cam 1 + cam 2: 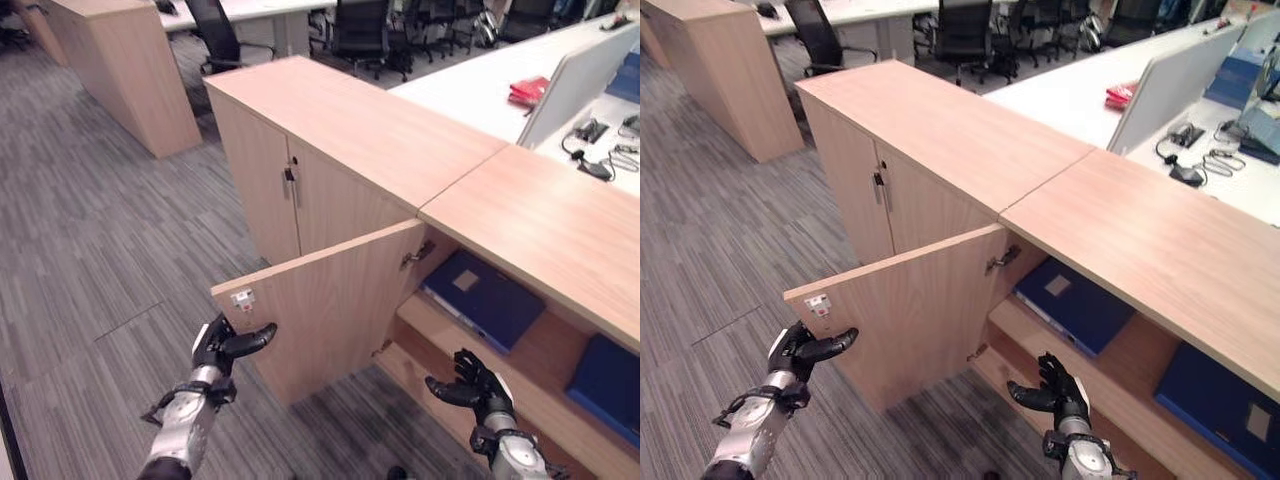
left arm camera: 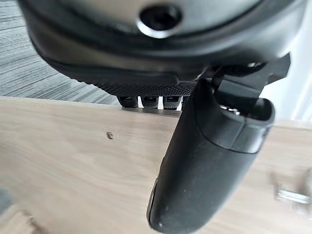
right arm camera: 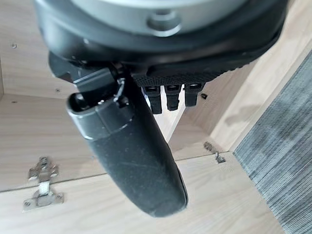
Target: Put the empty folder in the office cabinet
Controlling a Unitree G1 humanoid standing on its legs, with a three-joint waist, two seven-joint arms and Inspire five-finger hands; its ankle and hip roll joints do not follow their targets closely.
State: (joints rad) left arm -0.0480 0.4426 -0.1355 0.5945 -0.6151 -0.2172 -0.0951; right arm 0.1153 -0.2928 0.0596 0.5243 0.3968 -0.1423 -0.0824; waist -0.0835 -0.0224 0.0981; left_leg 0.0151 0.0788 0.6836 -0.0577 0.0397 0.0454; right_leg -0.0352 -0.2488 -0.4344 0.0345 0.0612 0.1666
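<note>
The office cabinet (image 1: 520, 215) stands with its door (image 1: 320, 310) swung wide open. On its upper shelf lies a blue folder (image 1: 480, 295), and a second blue folder (image 1: 610, 385) rests further right. My left hand (image 1: 222, 345) is at the door's free edge, with the thumb (image 2: 204, 161) laid across the door's inner face. In front of the lower shelf (image 1: 450, 340), my right hand (image 1: 472, 388) hovers open and holds nothing, thumb (image 3: 126, 156) stretched out. Neither hand has a folder in it.
A closed cabinet (image 1: 300, 170) adjoins on the left, and another wooden unit (image 1: 130, 70) stands further back. Desks behind carry a red item (image 1: 528, 90), cables and a white divider (image 1: 580, 75). Office chairs (image 1: 355, 35) line the back. Grey carpet (image 1: 100, 250) lies on the left.
</note>
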